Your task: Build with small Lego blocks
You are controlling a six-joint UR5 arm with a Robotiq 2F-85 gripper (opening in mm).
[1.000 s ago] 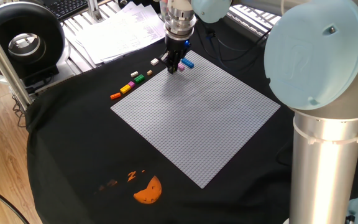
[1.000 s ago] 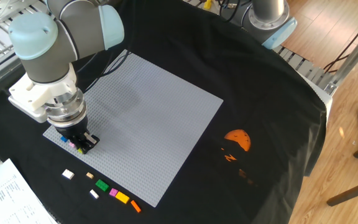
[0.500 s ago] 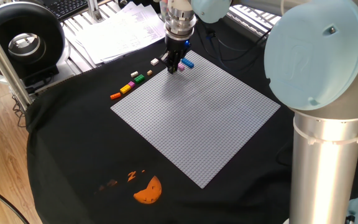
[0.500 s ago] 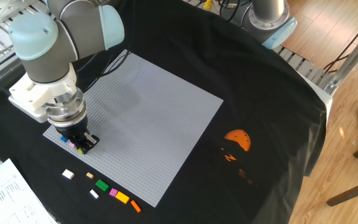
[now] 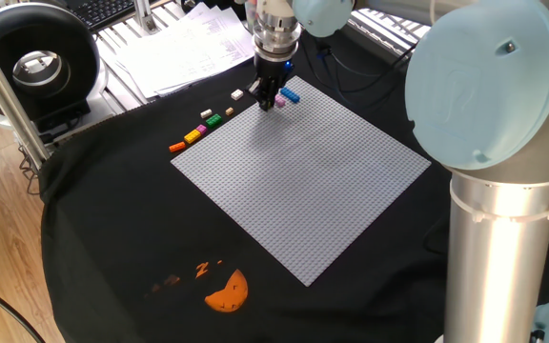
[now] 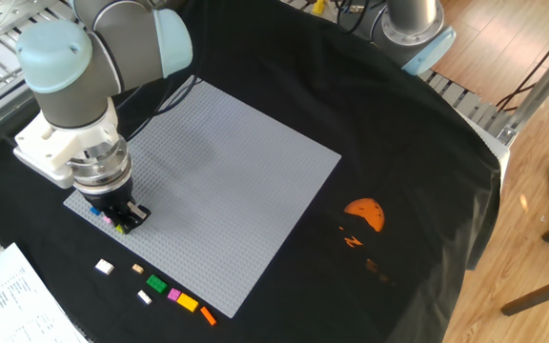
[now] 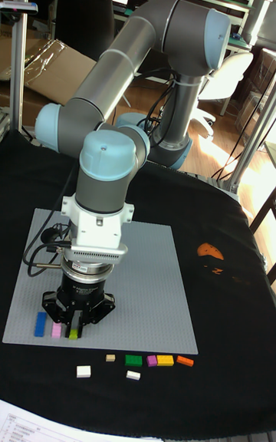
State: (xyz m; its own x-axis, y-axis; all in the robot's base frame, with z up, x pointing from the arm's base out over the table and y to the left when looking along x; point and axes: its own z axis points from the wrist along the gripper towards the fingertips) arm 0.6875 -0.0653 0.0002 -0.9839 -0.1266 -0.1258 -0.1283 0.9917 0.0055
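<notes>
Three small bricks, blue (image 7: 40, 324), pink (image 7: 56, 330) and yellow-green (image 7: 74, 332), are seen on the grey baseplate (image 7: 146, 281) near its edge. The yellow-green one is under the claw (image 7: 77, 321), gripped or not cannot be told. More bricks (image 7: 150, 361) are lined on the black worktop (image 6: 389, 114) beside the plate.

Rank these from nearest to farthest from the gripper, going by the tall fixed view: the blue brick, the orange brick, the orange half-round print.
1. Blue brick: on the baseplate, just beside the gripper.
2. Orange brick: off the baseplate's front edge, at the end of the row of loose bricks.
3. Orange half-round print: on the black cloth, past the baseplate's right side.
</notes>
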